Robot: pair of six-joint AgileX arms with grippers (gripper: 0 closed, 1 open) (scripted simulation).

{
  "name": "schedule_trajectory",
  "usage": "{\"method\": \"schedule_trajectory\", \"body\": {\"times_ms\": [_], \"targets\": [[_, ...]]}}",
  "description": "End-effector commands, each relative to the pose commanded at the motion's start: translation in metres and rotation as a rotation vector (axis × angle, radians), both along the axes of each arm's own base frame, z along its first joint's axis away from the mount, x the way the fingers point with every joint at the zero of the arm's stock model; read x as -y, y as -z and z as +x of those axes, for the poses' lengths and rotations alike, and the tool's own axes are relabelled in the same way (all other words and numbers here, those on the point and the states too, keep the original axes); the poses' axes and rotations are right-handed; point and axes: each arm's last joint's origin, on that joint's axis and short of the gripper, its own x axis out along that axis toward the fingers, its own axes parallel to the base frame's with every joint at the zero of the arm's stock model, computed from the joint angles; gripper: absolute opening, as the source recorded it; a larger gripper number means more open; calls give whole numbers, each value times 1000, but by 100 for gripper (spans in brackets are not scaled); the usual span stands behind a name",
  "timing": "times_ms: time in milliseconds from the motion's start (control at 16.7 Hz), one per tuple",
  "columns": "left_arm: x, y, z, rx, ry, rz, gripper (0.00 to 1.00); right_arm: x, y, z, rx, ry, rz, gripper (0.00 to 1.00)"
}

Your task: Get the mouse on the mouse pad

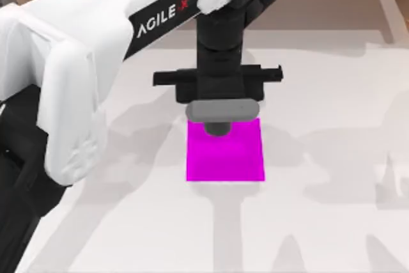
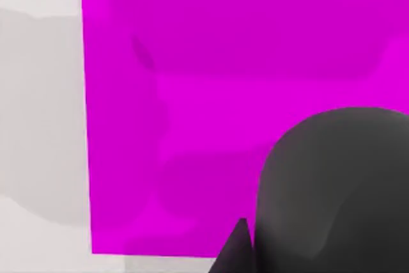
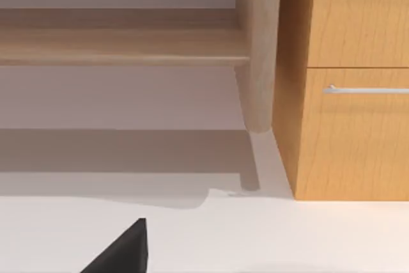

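The magenta mouse pad lies flat at the middle of the white table. My left arm reaches in from the left, and its gripper hangs over the pad's far edge under the black gripper bar. A dark grey rounded mouse sits right below it, above the pad's far edge. In the left wrist view the mouse looms large over the mouse pad, with one black fingertip against its side. The gripper looks shut on the mouse.
In the right wrist view a black fingertip of my right gripper shows over the white table, facing a wooden cabinet with a drawer handle and a wooden leg. Bare white table surrounds the pad.
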Motion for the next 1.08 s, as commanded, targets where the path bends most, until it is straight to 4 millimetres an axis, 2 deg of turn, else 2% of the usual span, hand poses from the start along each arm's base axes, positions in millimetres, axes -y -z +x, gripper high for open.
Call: {"method": "schedule_trajectory", "body": {"times_ms": [240, 420, 600, 900, 1080], "targets": [[-25, 9, 20, -1, -34, -10, 0, 0, 0, 0, 0, 0, 0, 100], [-32, 16, 27, 15, -46, -22, 0, 0, 0, 0, 0, 0, 0, 100], [-23, 20, 22, 35, -34, -32, 0, 0, 0, 0, 0, 0, 0, 100], [9, 31, -6, 31, 13, -20, 0, 0, 0, 0, 0, 0, 0, 100], [15, 42, -13, 10, 27, -1, 0, 0, 0, 0, 0, 0, 0, 100]]}}
